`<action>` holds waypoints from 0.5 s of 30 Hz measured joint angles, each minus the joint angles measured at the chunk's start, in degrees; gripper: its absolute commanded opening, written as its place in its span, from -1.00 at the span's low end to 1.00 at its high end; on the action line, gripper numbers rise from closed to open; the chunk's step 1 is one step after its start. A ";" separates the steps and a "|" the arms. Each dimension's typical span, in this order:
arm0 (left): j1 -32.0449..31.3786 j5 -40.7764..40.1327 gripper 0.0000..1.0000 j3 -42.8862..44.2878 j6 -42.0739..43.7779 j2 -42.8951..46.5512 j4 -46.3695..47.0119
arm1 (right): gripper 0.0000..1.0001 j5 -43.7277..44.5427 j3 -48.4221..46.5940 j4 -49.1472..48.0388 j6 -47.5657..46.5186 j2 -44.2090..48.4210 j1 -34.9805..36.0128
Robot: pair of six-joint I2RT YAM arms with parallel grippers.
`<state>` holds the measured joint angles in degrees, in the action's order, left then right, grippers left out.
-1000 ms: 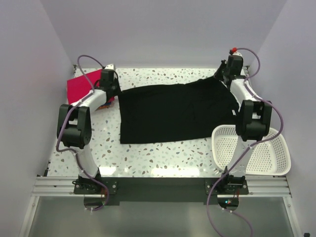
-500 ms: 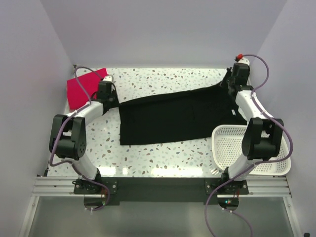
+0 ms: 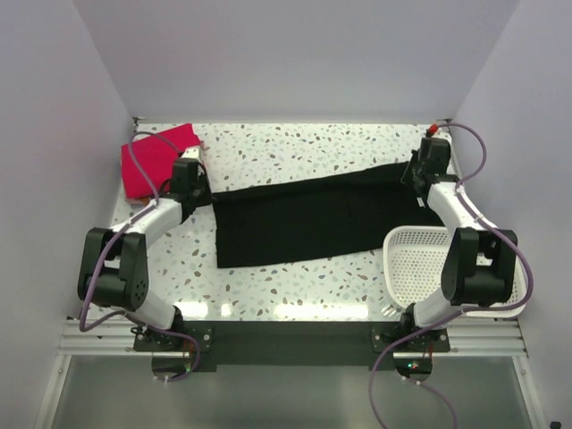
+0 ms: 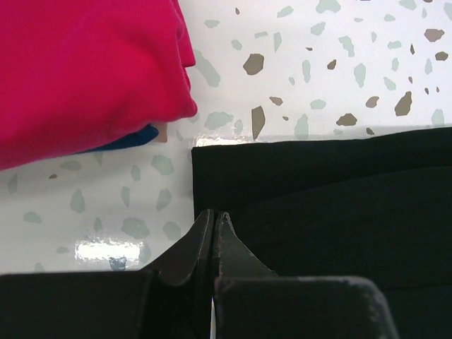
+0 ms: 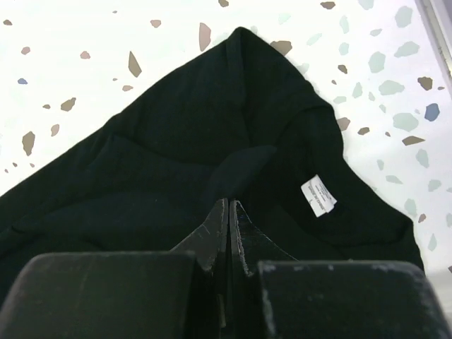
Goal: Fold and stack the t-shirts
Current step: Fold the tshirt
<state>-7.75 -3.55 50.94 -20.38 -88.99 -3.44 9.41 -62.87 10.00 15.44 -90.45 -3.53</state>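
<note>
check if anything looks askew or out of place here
The black t-shirt lies slanted, its right end bunched beside the white basket with the neck label showing. A blue layer pokes out under the folded red t-shirt. Nothing looks spilled or damaged.

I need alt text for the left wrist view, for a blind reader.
The left pincer, shut, pinches the black t-shirt near its corner on a speckled table. A folded pinkish-red t-shirt lies upper left, apart, with blue cloth beneath.
</note>
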 measured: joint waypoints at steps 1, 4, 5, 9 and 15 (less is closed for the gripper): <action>-0.09 -0.15 -1.00 -0.57 0.00 0.61 0.02 | -1.00 0.22 0.44 0.00 -0.15 0.61 -0.04; -0.33 -0.48 -1.00 -2.69 -0.04 3.04 0.07 | -1.00 0.70 1.25 0.02 -0.57 1.99 -0.17; -0.48 -0.63 -1.00 -3.45 -0.07 3.96 0.09 | -1.00 0.96 1.46 0.04 -0.70 2.36 -0.22; -1.07 -1.18 -1.00 -6.10 -0.24 7.02 0.17 | -1.00 1.86 1.53 0.35 -1.18 3.04 -0.55; -1.88 -1.55 -1.00 -9.46 -1.09 9.66 0.39 | -1.00 3.23 2.51 0.66 -1.64 3.15 -1.03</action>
<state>-9.63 -5.10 41.47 -21.47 -79.33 -3.05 12.64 -60.36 10.66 13.80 -87.31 -4.56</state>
